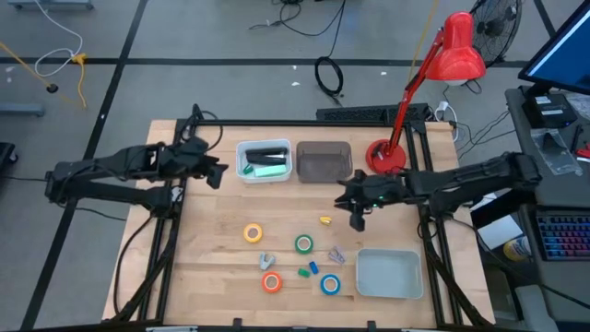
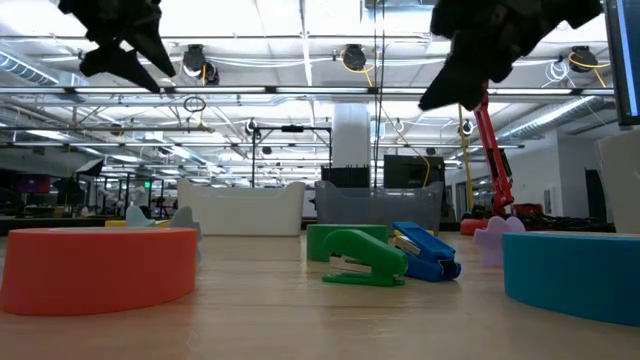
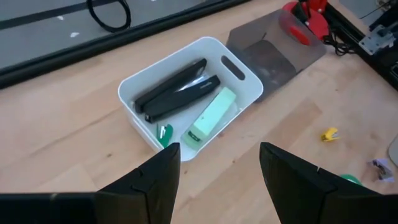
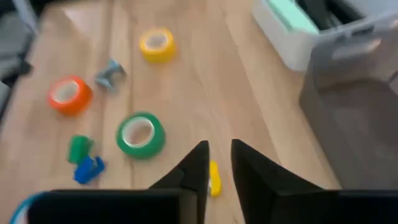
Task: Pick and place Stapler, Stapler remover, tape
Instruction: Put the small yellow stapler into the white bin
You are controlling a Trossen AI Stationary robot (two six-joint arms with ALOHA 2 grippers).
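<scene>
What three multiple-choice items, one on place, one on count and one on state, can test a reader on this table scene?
1. Where do the black staplers lie?
A. in the white bin
B. in the dark bin
C. on the bare table

2. How many tape rolls lie on the table?
A. two
B. four
C. six

3. How is the left tool?
A. shut on a roll
B. shut and empty
C. open and empty

Answers:
1 A, they lie inside its white walls.
2 B, the yellow roll, green roll, orange roll and blue roll.
3 C, its fingers stand apart with nothing between them.
</scene>
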